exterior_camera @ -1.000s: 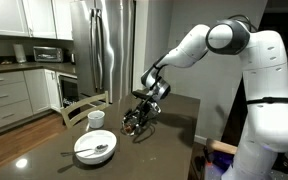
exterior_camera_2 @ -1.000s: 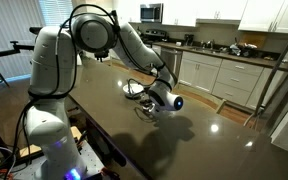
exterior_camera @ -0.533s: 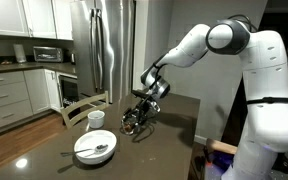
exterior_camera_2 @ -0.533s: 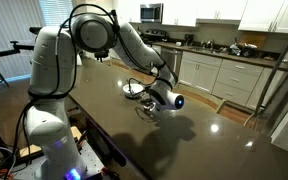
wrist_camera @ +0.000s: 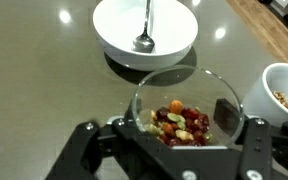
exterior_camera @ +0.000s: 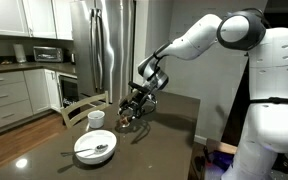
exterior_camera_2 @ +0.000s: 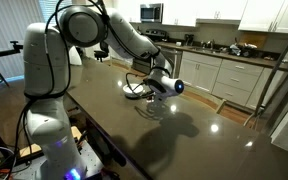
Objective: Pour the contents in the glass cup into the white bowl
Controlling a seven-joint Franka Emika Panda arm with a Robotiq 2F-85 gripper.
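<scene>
In the wrist view the glass cup [wrist_camera: 198, 92] sits upright between my gripper's fingers. My gripper [wrist_camera: 184, 120] is shut on it. The contents [wrist_camera: 179, 122] are dark red and brown pieces mixed with a few pale and orange ones, lying in the cup's bottom. The white bowl [wrist_camera: 119, 35] lies ahead on the table with a metal spoon [wrist_camera: 144, 40] in it. In an exterior view my gripper [exterior_camera: 132, 112] holds the cup above the dark table, behind and to the right of the bowl [exterior_camera: 81, 152]. My gripper [exterior_camera_2: 156, 90] also shows from the far side.
A white mug [wrist_camera: 284, 95] [exterior_camera: 96, 118] stands close beside the cup, with pieces inside; it also shows behind the bowl, left of the gripper. A wooden chair back [exterior_camera: 84, 103] stands at the table's far edge. Kitchen cabinets and a steel fridge [exterior_camera: 102, 50] lie beyond.
The arm has risen and lifted the glass cup off the table, shifting slightly toward the bowl. The grip has stayed shut.
</scene>
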